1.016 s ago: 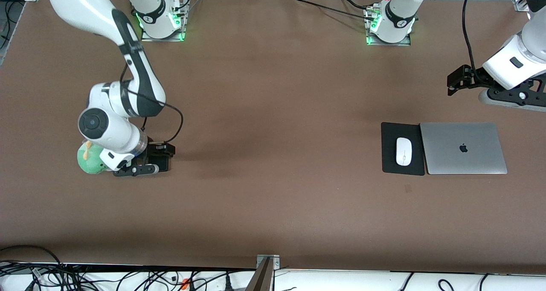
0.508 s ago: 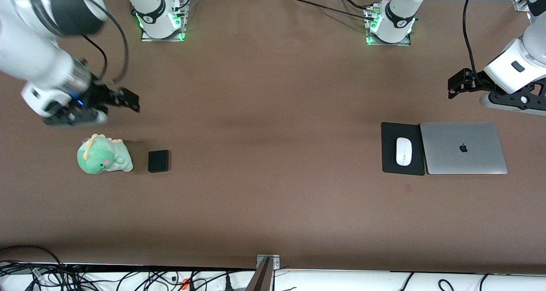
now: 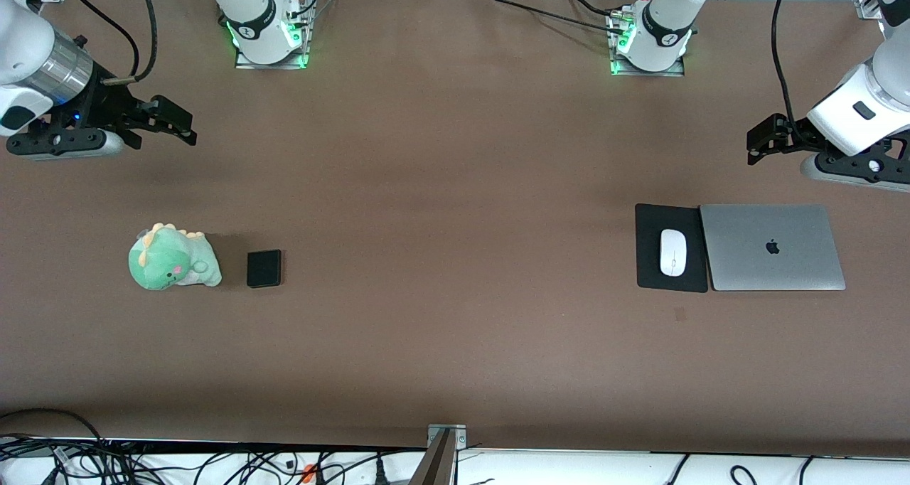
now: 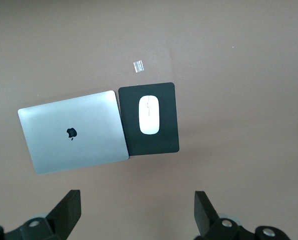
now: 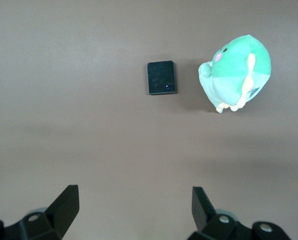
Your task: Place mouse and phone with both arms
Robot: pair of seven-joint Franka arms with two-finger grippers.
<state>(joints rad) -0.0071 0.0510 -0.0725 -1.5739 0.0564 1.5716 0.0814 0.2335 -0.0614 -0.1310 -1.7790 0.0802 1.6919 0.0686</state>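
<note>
**A:** So where's everything sitting?

**B:** The mouse is lying on the mouse pad, which is butted right up against a closed silver laptop, all at the left arm's end of the table. The pad is on the side of the laptop toward the table's middle. A tiny pale scrap can be seen on the table near the pad, a bit nearer the front camera.

**A:** And the phone?

**B:** The phone is lying flat at the right arm's end, just beside a green plush dinosaur, with a small gap seen between them. The phone is on the side of the toy toward the table's middle. A small blue dot can be made out on the phone in the right wrist view.

**A:** Grippers?

**B:** The right gripper is held up over bare table at the right arm's end, over a spot farther from the front camera than the toy and phone. Its fingers are spread wide and nothing is held between them. Phone and toy are both seen from its wrist camera, well apart from the fingers.

**A:** Left one too?

**B:** Same deal. The left gripper is held over bare table at the left arm's end, over a spot farther from the front camera than the laptop and pad. Its fingers are spread wide too, nothing gripped. Laptop, pad and mouse are all seen from its wrist camera, untouched.
</note>
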